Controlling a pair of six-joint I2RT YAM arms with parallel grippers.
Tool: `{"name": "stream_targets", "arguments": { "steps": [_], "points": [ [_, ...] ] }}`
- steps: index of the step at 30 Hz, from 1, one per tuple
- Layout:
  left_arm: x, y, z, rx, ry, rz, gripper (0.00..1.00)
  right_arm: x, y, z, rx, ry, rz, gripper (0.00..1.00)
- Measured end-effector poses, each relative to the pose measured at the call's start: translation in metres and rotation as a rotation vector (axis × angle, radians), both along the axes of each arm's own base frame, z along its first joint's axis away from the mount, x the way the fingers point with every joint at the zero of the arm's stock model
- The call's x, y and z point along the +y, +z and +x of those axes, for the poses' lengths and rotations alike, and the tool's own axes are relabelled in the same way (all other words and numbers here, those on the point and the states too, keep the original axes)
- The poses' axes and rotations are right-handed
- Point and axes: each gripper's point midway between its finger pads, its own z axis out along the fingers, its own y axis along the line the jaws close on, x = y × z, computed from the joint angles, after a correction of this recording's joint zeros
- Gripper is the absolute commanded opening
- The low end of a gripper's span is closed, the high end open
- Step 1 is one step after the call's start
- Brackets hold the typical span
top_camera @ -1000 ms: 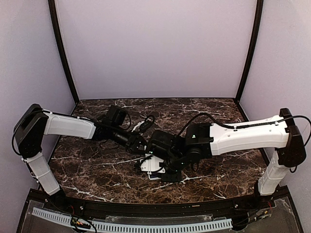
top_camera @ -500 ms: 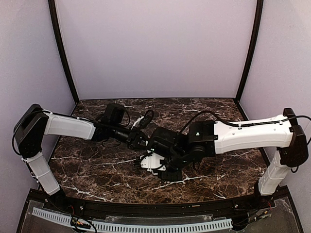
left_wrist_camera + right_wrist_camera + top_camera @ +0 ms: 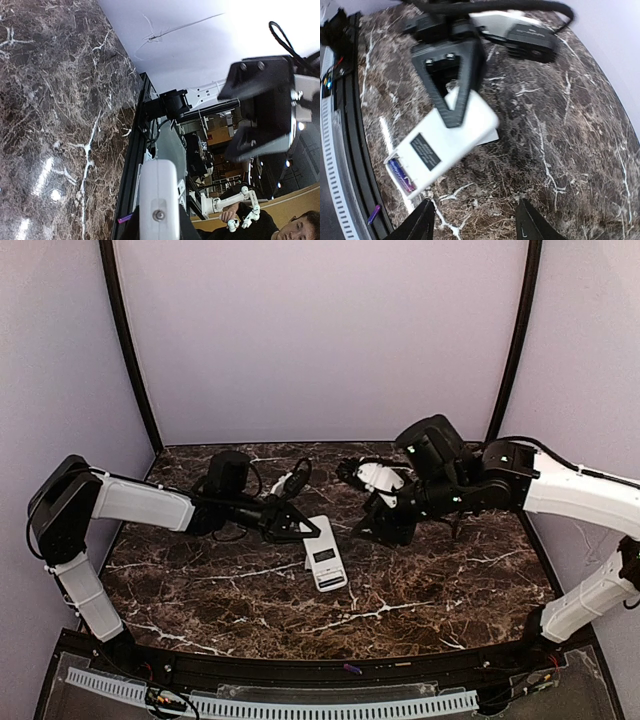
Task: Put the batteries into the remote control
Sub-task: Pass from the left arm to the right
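Pinching the far end of the small slim white-backed remote control (image 3: 462, 139), the left gripper (image 3: 308, 530) has its black fingers pressed onto it, one finger lying across the back. The remote's near end points toward the arm bases over the dark veined marble table (image 3: 200, 590). A slim bluish-purple battery (image 3: 400, 173) sits in the recess at that uncovered near end, just beside a dark rectangular label (image 3: 425, 149). The right gripper (image 3: 475, 206) hangs well apart to the right, fingers spread, holding nothing. A small purple piece (image 3: 350, 668) lies on the black front rail (image 3: 250, 672).
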Motion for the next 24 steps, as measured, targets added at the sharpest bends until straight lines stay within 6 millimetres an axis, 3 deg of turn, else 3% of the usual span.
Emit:
{"name": "stream_targets", "arguments": {
  "steps": [2, 5, 10, 13, 24],
  "points": [
    [0.003, 0.002, 0.007, -0.005, 0.023, -0.007, 0.00, -0.016, 0.001, 0.014, 0.037, -0.066, 0.051, 0.54],
    [0.006, -0.002, 0.017, -0.027, 0.054, 0.011, 0.00, -0.037, -0.012, 0.032, 0.139, -0.157, 0.119, 0.55],
    [0.003, -0.007, 0.021, -0.095, 0.058, 0.054, 0.00, -0.050, -0.047, 0.031, 0.372, -0.208, 0.211, 0.55],
    [0.001, -0.008, 0.017, -0.120, 0.041, 0.063, 0.00, -0.047, -0.053, 0.021, 0.482, -0.183, 0.267, 0.55],
    [-0.022, -0.006, -0.014, -0.201, -0.069, 0.070, 0.00, -0.007, -0.041, 0.001, 0.723, -0.008, 0.433, 0.50]
  ]
}}
